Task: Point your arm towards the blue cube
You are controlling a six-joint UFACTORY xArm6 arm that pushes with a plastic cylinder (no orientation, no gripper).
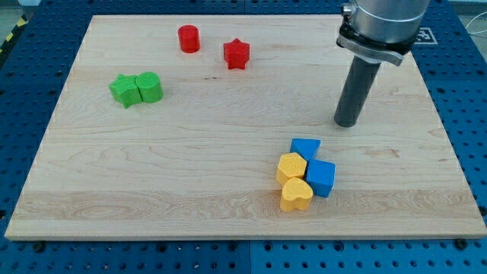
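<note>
The blue cube [321, 178] sits low on the board's right half, in a tight cluster. Touching it are a second blue block [306, 148] just above-left, a yellow hexagonal block [291, 166] to its left and a yellow heart block [296, 195] below-left. My tip [347, 122] rests on the board above the cluster, up and to the right of the blue cube, with a clear gap between them. The dark rod rises from the tip toward the view's top right.
A red cylinder [189, 38] and a red star [237, 54] lie near the view's top. A green star-like block [125, 90] and a green cylinder-like block [149, 87] touch each other at the left. The wooden board [190, 167] lies on a blue perforated table.
</note>
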